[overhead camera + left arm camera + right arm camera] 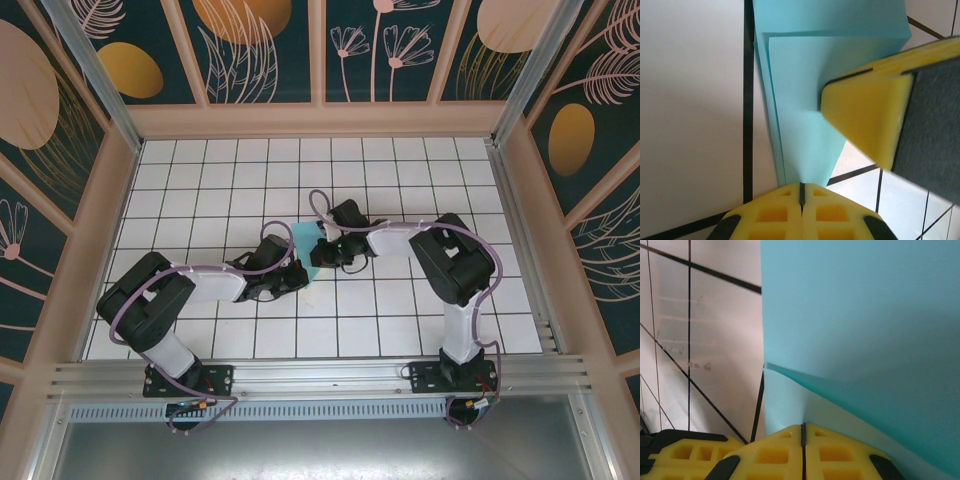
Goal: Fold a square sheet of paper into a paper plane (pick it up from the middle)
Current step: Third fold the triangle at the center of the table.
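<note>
**Left wrist view, nearest first.** The left tool (801, 194) has its yellow jaws closed flat together with no gap. The narrow end of the light-blue paper (807, 100) runs right up to the tips. I cannot tell whether a layer is nipped or only pressed down. Beyond the tips the paper lies on the white tiled counter (690, 100), already in layers, with a long fold down its left edge, and it widens away from the tool. One finger (862, 112) of the right tool sits over its right side.

**Right wrist view, nearest first.** The right tool (803, 434) also has its jaws closed together, tips at a raised upper flap. Beyond them the broad lower layer lies under that flap, its crease starting just left of the tips.

**Top view.** Both tools meet mid-counter, with the paper between and under them.

**Judgement.** The step in hand looks like laying a flap over and creasing it; no dart shape is formed yet.
- The left tool should pin the pointed end so the layers do not slide.
- The right tool should press the flap down with closed tips, then sweep along the crease from the point outward, low and slow.
- Thin paper may skate on the smooth tiles or buckle if dragged sideways.
- Line up the edges before pressing hard.
</note>
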Action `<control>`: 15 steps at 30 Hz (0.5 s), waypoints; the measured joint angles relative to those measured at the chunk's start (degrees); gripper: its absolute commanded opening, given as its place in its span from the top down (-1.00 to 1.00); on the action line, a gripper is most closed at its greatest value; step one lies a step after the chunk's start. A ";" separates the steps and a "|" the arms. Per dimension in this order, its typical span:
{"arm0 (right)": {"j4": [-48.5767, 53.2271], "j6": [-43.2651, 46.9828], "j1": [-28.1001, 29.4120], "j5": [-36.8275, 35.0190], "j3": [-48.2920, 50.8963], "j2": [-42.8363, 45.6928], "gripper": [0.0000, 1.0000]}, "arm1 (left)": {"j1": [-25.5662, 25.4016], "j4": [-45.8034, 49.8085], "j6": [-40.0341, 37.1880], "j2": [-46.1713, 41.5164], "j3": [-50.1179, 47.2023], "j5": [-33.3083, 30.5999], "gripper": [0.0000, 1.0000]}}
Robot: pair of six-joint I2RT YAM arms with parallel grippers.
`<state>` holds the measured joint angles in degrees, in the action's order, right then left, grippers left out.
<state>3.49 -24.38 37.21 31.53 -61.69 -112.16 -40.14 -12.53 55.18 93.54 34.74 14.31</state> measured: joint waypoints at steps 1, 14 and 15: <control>0.26 0.35 -0.96 0.39 -0.48 -0.37 0.85 | 0.00 0.02 0.02 0.00 0.00 -0.02 1.00; 1.14 2.03 -12.02 -3.06 -4.72 -1.77 0.82 | 0.00 0.15 -0.02 -0.15 -0.02 -0.15 1.00; 1.05 1.99 -11.69 -3.10 -3.43 -0.28 0.82 | 0.00 0.35 -0.02 -0.28 -0.02 -0.33 1.00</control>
<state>4.54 -22.39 25.52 28.42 -65.12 -112.44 -40.14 -12.19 55.16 93.25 34.72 13.98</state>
